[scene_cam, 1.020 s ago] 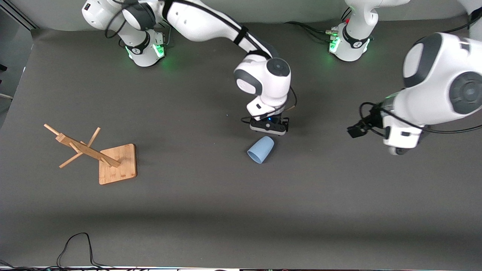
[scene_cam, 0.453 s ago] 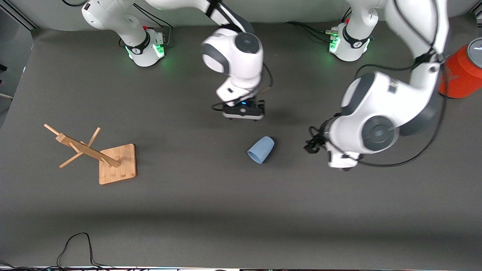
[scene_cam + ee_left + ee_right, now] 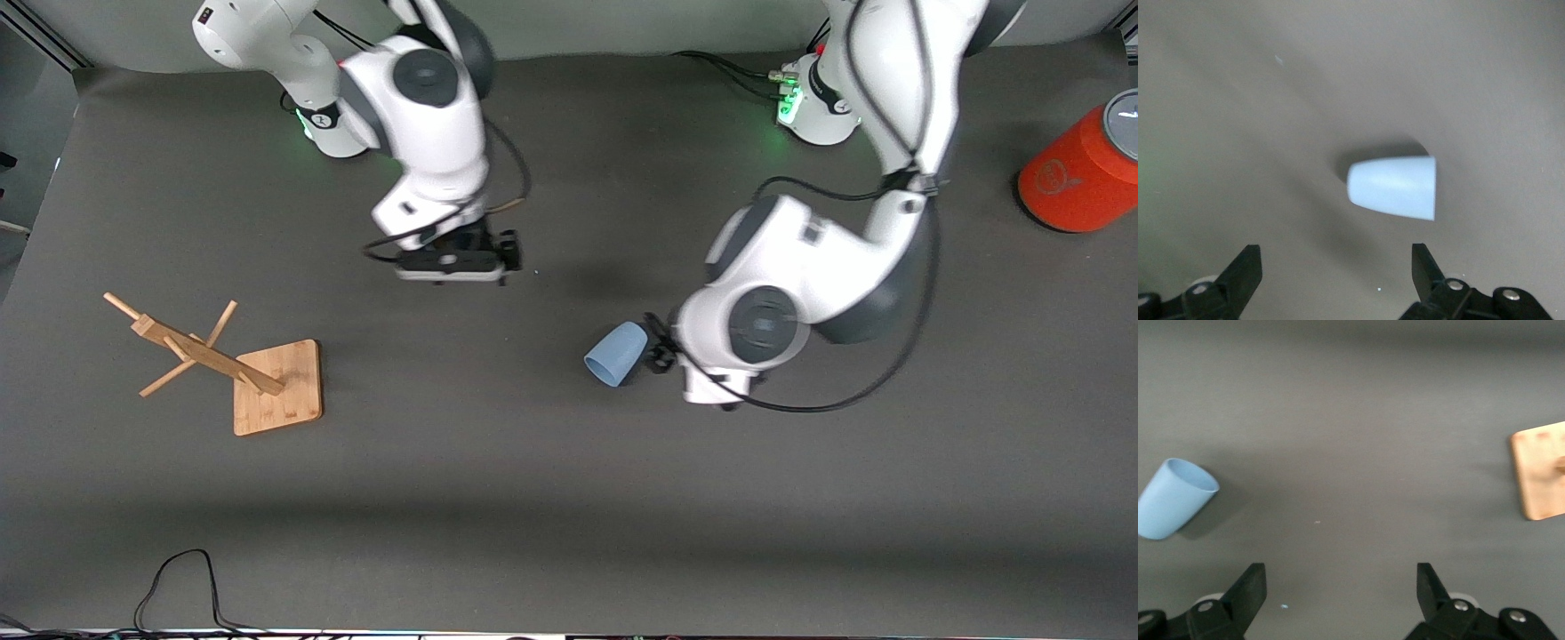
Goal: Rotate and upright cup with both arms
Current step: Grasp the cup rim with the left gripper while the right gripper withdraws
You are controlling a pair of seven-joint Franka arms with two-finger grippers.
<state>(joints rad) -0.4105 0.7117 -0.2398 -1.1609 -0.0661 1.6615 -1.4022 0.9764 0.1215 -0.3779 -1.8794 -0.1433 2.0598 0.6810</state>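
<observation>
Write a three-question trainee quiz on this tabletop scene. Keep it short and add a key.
1. True or false: the small light blue tumbler stands upright.
2. Which tool is beside the tumbler: A) left tool B) right tool?
3. Fill in: the wooden rack lies toward the ___ arm's end of the table.

Key: 1 false, it lies on its side. 2 A; both tools are open, the right over bare table. 3 right.

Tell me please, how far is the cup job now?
Nothing finished: the cup lies on its side on the table. In hand: the left gripper, fingers open, is beside it. The right gripper, open, moves over bare table. Left: grasp, rotate, upright.
</observation>
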